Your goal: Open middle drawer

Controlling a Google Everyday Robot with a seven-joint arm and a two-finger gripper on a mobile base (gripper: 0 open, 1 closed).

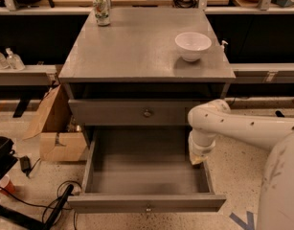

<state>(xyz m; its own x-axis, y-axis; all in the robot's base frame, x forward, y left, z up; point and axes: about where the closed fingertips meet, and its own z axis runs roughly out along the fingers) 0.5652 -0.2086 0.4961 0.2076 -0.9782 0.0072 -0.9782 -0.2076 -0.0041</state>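
Observation:
The middle drawer [146, 202] is pulled far out below the closed uppermost grey drawer [137, 113]. Its inside shows empty, and a small brass knob sits on its front edge. The lowest drawer is hidden beneath it. My gripper [197, 159] hangs at the end of the white arm [242, 128], pointing down over the drawer's right side wall, nearer the front right corner. It holds nothing that I can see.
A white bowl [192, 45] and a can [102, 9] stand on the cabinet top [137, 51]. A cardboard box [55, 128] sits on the floor at the left, with cables [50, 207] and a black object beside it. Shelves run behind the cabinet.

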